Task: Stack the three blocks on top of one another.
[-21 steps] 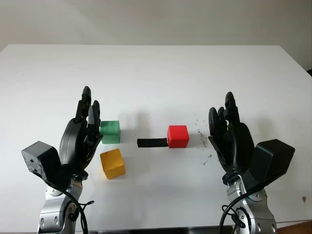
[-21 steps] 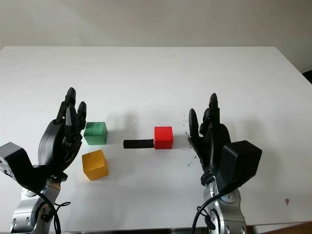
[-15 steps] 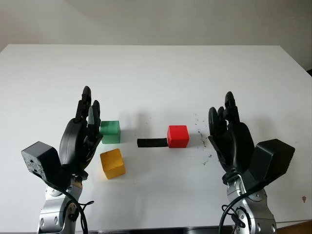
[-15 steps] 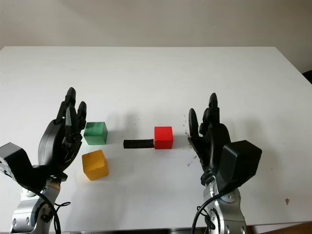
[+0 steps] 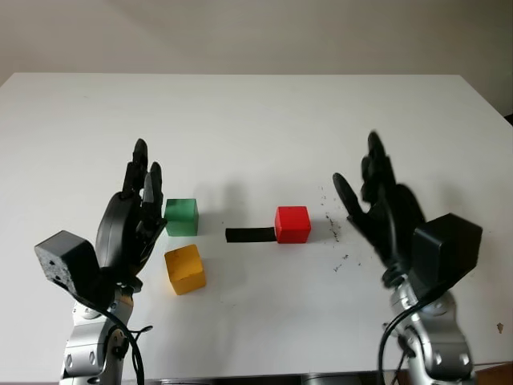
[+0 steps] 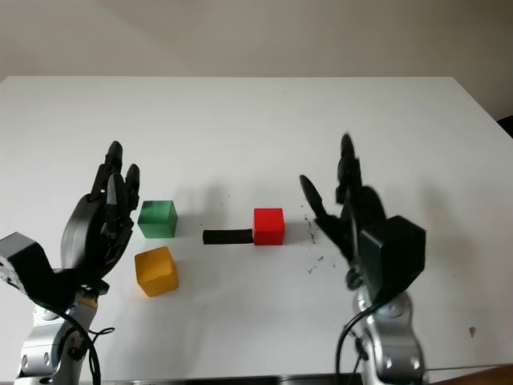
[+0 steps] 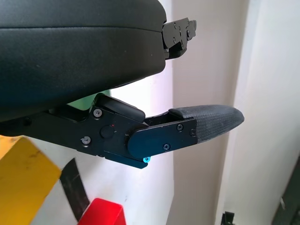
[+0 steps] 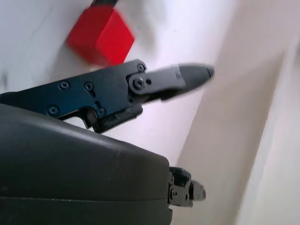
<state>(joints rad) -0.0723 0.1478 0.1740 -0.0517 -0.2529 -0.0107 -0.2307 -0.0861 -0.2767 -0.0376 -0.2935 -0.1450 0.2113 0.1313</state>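
The left hand hovered open beside the green block and yellow block, all blocks unstacked. The red block touched black tape. The right hand, open, might knock it sideways.

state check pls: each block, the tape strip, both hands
green block: flat on the table, unstacked, beside the left hand's fingers
yellow block: on the table, nearer than the green one, turned slightly, unstacked
red block: on the table, unstacked, touching the end of the tape strip
black tape strip: flat on the table
left hand: open, holds nothing, left of the green and yellow blocks
right hand: open, holds nothing, right of the red block
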